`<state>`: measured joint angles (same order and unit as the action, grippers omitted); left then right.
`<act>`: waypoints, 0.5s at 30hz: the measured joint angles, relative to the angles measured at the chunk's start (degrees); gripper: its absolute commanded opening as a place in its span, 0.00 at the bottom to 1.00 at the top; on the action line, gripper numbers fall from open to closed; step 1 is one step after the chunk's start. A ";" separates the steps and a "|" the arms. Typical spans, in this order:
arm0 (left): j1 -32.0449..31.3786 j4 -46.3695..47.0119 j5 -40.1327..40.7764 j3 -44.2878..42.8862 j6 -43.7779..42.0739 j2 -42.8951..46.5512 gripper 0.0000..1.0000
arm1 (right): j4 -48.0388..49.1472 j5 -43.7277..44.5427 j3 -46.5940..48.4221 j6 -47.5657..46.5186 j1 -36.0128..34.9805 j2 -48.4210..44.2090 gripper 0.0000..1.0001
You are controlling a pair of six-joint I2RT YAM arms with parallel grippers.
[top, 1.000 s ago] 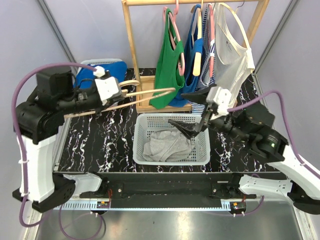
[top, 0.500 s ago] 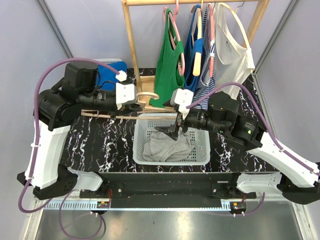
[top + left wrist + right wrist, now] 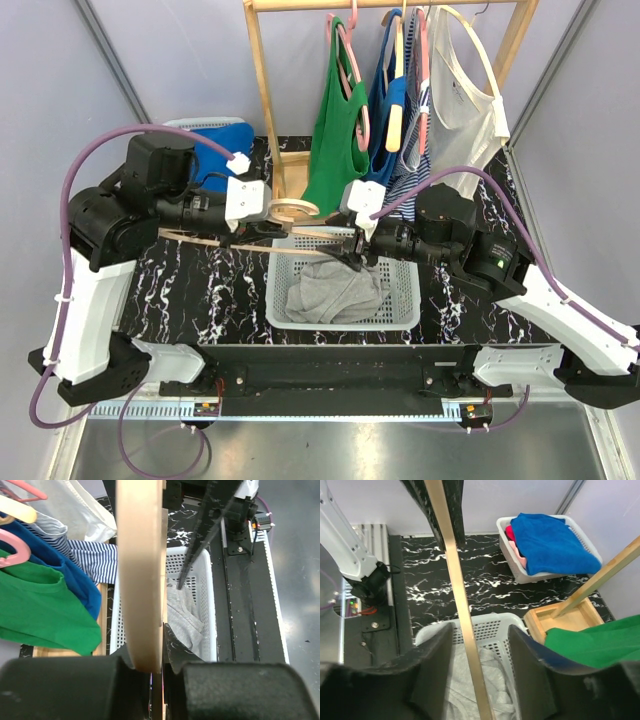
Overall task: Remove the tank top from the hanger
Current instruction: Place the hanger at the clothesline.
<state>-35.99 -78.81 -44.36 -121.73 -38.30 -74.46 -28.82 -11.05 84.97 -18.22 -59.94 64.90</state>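
Black marbled table point(image 3: 200, 290), bare pale-wood hanger point(image 3: 140, 570)

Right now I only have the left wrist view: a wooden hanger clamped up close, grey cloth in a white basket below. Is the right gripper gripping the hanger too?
Observer: Not gripping. In the right wrist view the hanger runs between the fingers of the right gripper, with a gap on each side.
Operator: Is any cloth on the hanger?
Observer: From above it looks bare; the grey tank top lies in the white basket.
Operator: Anything beyond my frame?
Observer: A second basket holding blue cloth, at the far left.
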 measured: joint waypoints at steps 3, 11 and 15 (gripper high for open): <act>-0.46 0.00 0.00 1.36 -0.02 0.26 0.00 | -0.22 -0.02 0.07 0.11 0.00 0.02 0.28; -0.48 0.90 0.63 2.91 -0.61 0.33 0.52 | -1.95 -1.66 0.13 -0.02 -0.33 0.04 0.00; -0.57 0.81 1.38 1.97 -0.33 0.04 0.57 | -1.90 0.07 0.09 0.39 -0.13 -0.13 0.00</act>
<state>-36.56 -78.00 -42.98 -119.77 -38.63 -74.41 -30.72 -10.98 85.06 -17.82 -60.07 64.77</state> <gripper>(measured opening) 0.541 0.045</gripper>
